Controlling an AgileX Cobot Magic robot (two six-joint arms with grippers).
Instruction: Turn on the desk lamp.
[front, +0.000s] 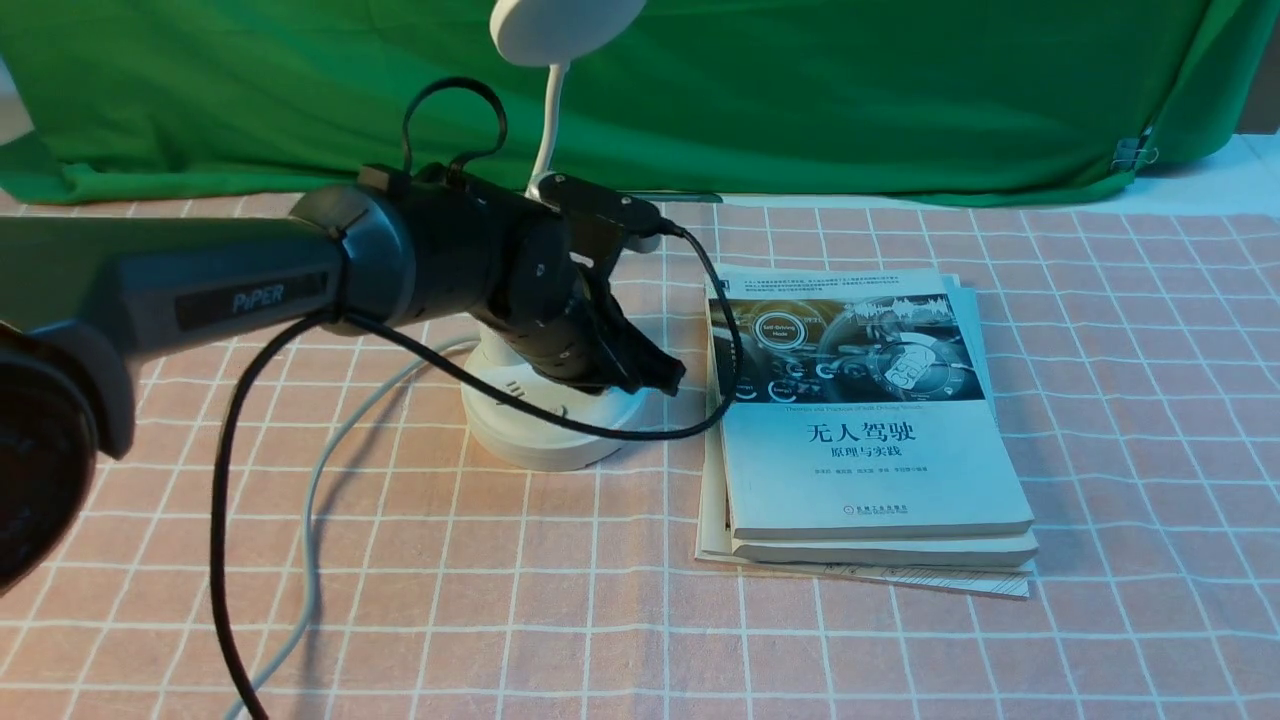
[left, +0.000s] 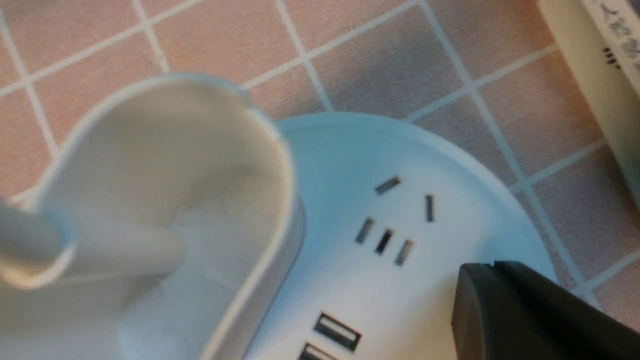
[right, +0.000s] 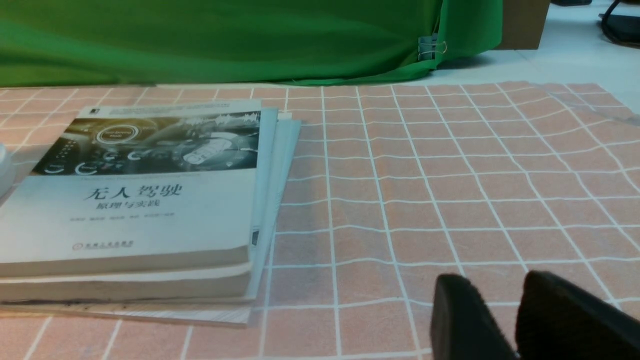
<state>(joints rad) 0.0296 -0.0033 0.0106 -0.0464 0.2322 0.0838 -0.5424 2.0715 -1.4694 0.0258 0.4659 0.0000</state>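
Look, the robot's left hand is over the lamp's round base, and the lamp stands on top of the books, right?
Not quite. The left hand is over the round base of the lamp, but the lamp stands on the checked cloth beside the books, not on top of them. The front view shows it.

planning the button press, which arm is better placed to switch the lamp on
Left. The left gripper hangs just over the desk lamp base, by the sockets. The right gripper is off beyond the books, over bare cloth.

Desk lamp (front: 545, 435) left of books (front: 870, 470) (adjacent)
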